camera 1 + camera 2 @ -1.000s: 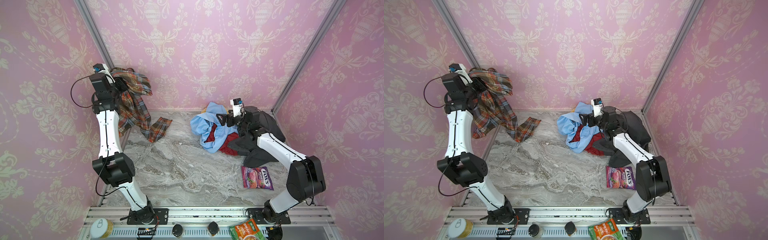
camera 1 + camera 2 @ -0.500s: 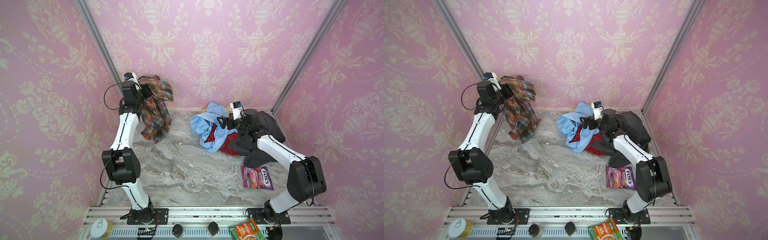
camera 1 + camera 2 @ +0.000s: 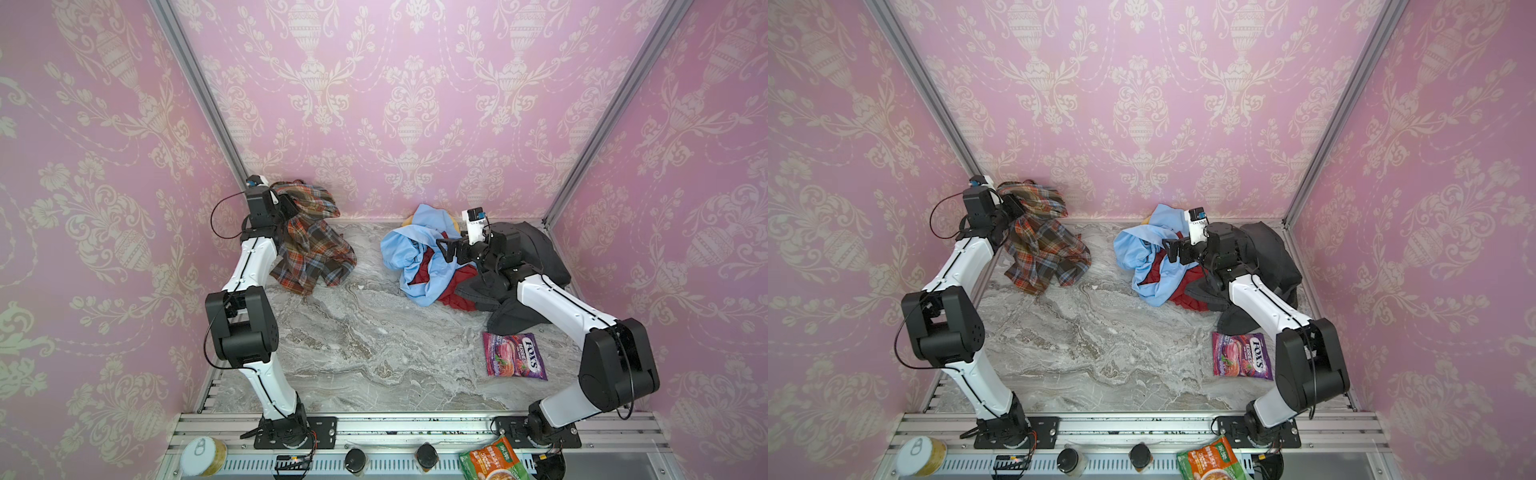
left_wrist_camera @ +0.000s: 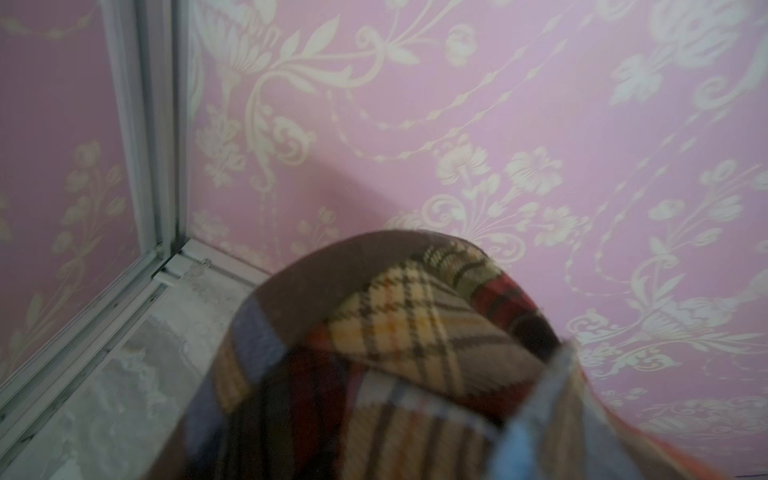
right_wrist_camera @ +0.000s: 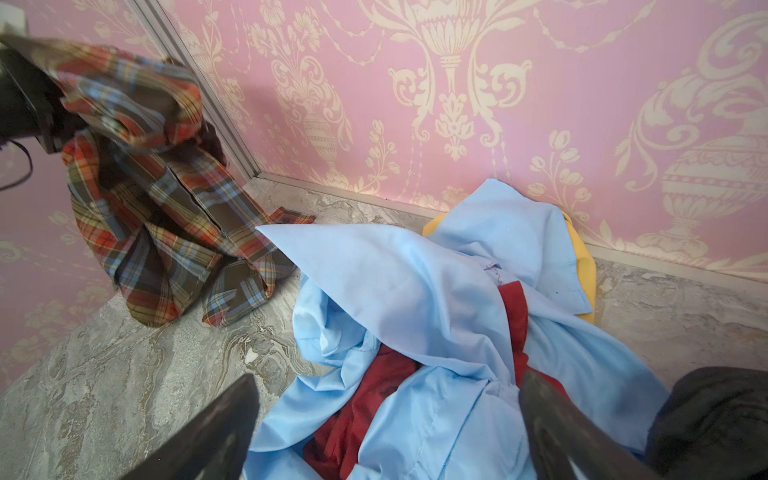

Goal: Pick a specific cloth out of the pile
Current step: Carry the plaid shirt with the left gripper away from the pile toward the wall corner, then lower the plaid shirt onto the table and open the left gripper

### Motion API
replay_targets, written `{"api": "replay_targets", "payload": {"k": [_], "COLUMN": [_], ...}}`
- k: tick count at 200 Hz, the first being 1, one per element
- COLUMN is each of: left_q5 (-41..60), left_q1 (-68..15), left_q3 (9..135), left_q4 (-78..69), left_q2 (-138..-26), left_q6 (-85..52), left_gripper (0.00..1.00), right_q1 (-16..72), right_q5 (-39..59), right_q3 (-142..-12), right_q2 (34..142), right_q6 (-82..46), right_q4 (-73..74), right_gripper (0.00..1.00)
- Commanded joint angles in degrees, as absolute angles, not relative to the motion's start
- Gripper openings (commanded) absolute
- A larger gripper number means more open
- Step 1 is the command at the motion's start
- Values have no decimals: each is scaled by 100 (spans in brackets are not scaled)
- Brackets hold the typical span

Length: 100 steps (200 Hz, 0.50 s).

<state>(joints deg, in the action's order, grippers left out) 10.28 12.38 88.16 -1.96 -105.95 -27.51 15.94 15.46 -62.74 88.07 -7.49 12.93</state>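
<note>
Well left of the pile (image 3: 419, 257), the left end effector (image 3: 292, 206) is clamped shut on the top of the cloth (image 3: 309, 249). The plaid folds hang down from it, their lower part resting on the desk (image 3: 353, 345) clear of the pile. Over the pile's light-blue garment (image 5: 415, 291), the right end effector (image 3: 446, 250) hovers with jaws spread wide, holding nothing

Purple snack bag (image 3: 514, 355), near the table's (image 3: 353, 340) right edge, reads "FOX'S" and "BERRIES". The green packet's (image 3: 492, 461) print is illegible.
</note>
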Motion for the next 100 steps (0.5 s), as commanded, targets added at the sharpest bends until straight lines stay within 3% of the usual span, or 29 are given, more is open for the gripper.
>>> {"api": "replay_targets", "payload": {"k": [1,58,100], "left_q5": [648,-91,-1201], "left_q1": [1264,439,-264], "left_q3": [8300,7263,7974], "left_q4": [-275,79,1665], "left_q2": [-10074,-10082,-10857], "left_q6": [-2432,-2502,-1940], "left_gripper": [0,0,0], "right_q1": [1641,1714,1719], "right_q5": [1551,1371,1287], "right_q3": [-6073,-5467,-5249], "right_q2": [8600,8397,8288], "right_q6": [-873,-1131,-1137], "right_q4": [1633,2106,2072], "right_gripper": [98,98,98]}}
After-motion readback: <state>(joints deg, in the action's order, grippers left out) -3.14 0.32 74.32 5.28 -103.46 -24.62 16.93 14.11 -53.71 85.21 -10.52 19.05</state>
